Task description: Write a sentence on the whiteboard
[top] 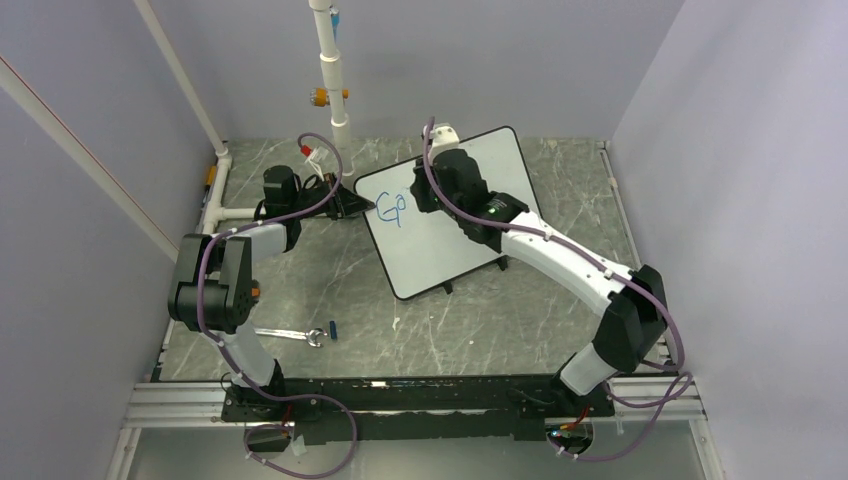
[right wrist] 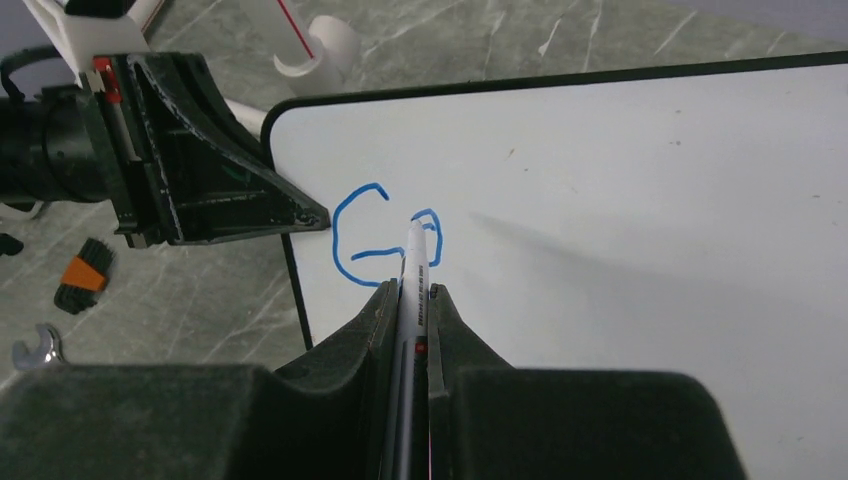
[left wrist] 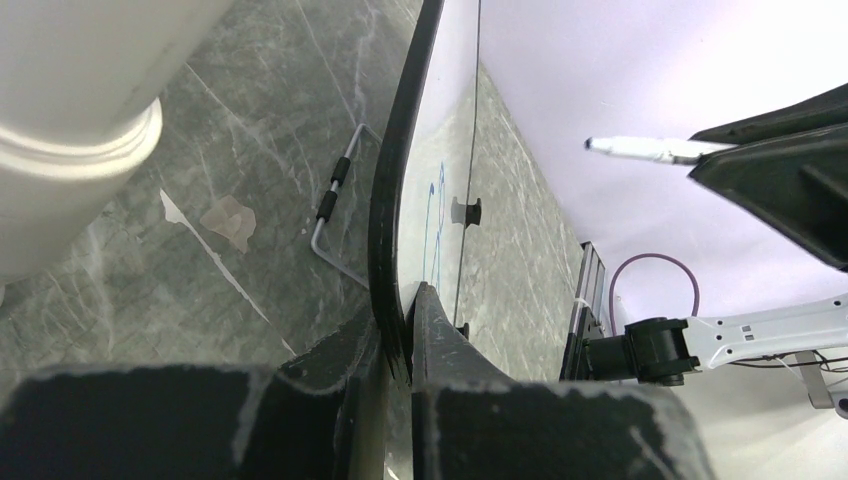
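Whiteboard [top: 460, 235] at the middle of the table [top: 330, 285], its left edge pinched by the left pincer [top: 362, 207]. Right pincer [right wrist: 412, 295] pinches a marker [right wrist: 414, 250], tip in the air, clear of the sentence [right wrist: 334, 232]: 2 blue characters near the board's left edge.

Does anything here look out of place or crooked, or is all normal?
The whiteboard lies at an angle to the table edges, yet the left fingers clamp its rim, so this seems intended. A loose wrench lies at the near left of the table, with no part in writing. Nothing looks spilled.
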